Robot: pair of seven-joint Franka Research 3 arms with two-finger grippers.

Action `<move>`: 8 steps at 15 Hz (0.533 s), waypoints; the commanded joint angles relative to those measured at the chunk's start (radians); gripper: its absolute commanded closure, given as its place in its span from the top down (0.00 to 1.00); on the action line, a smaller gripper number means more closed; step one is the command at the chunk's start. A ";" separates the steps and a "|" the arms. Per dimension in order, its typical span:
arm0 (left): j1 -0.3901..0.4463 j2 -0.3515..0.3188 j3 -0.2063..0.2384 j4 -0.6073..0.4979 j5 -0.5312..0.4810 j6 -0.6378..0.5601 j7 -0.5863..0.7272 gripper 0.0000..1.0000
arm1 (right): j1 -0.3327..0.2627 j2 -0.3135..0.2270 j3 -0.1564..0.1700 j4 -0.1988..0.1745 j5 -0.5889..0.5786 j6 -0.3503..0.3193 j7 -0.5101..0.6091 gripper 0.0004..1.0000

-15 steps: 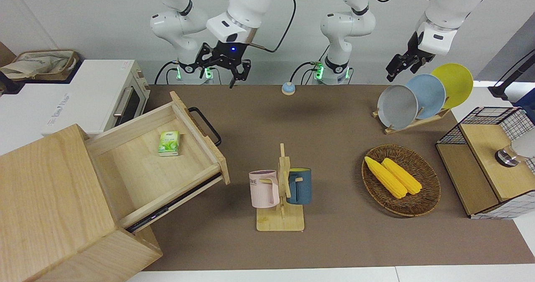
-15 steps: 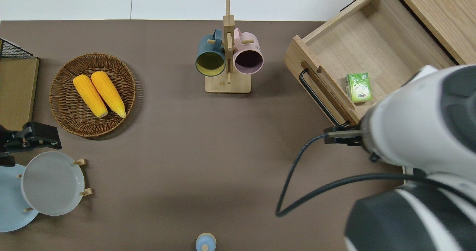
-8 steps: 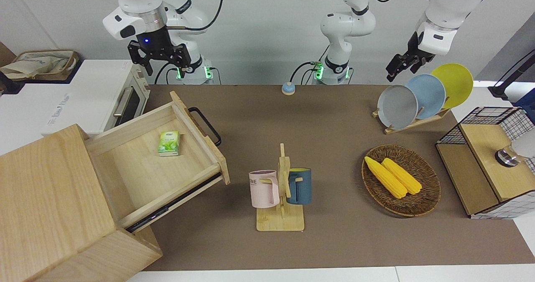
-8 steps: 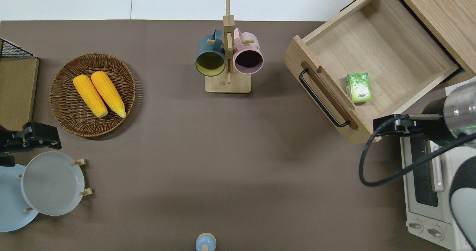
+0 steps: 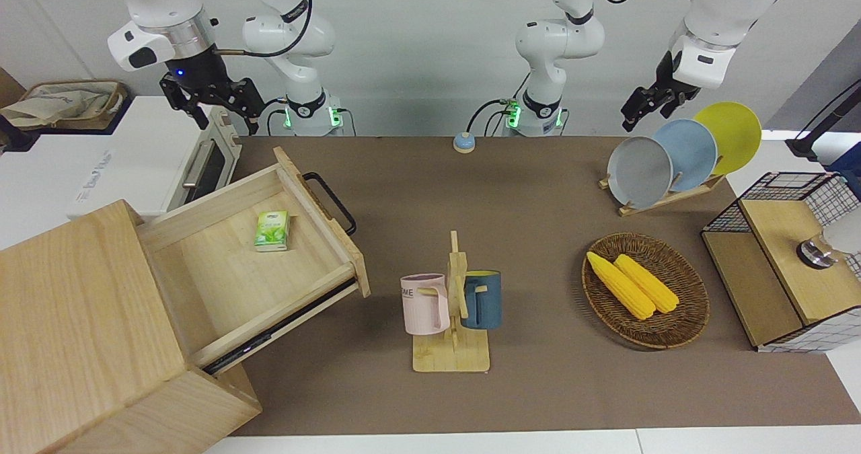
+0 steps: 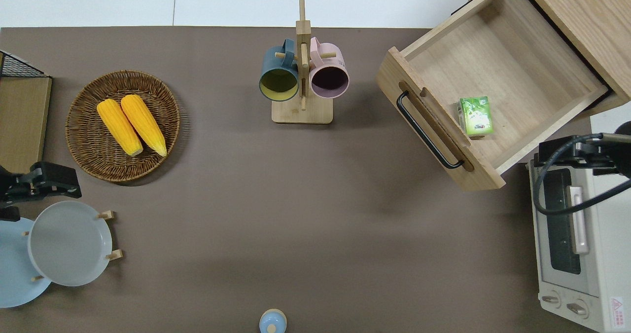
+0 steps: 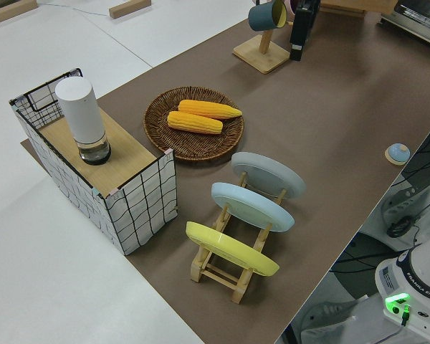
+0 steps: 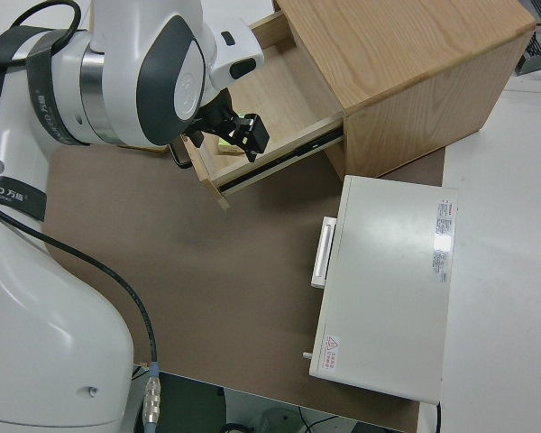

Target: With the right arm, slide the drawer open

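Observation:
The drawer (image 5: 229, 266) stands pulled far out of the light-wood cabinet (image 5: 81, 319), its black bar handle (image 5: 329, 202) facing the table's middle. A green packet (image 5: 272, 231) lies inside it. The drawer (image 6: 498, 66) and handle (image 6: 428, 130) also show in the overhead view. My right gripper (image 5: 212, 107) is open and empty, up in the air, apart from the handle. In the overhead view it (image 6: 567, 153) is over the gap between the drawer's corner and the white toaster oven (image 6: 586, 254). My left arm (image 5: 699, 44) is parked.
A mug rack (image 5: 452, 306) with a pink and a blue mug stands mid-table. A wicker basket (image 5: 644, 289) holds two corn cobs. A plate rack (image 5: 679, 155), a wood-and-mesh box (image 5: 787, 259) and a small blue bell (image 5: 463, 142) are also on the table.
My right gripper has swung away from the drawer handle toward the right arm's end of the table, to over the toaster oven's edge. The drawer has not moved.

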State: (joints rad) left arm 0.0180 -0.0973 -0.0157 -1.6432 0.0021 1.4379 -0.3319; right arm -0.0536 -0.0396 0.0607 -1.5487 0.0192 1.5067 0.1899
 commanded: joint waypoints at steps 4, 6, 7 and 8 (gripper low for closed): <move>-0.004 -0.009 0.005 0.000 -0.004 -0.002 0.010 0.99 | -0.008 0.004 -0.006 0.002 0.002 0.023 -0.012 0.99; -0.004 -0.009 0.005 0.000 -0.004 -0.002 0.010 0.99 | -0.005 0.009 0.007 0.013 -0.045 0.023 -0.013 0.99; -0.004 -0.009 0.005 0.000 -0.004 -0.002 0.010 0.99 | -0.014 0.010 0.011 0.013 -0.045 0.021 -0.013 0.99; -0.004 -0.009 0.005 0.000 -0.004 -0.002 0.010 0.99 | -0.012 0.012 0.011 0.012 -0.045 0.024 -0.012 0.99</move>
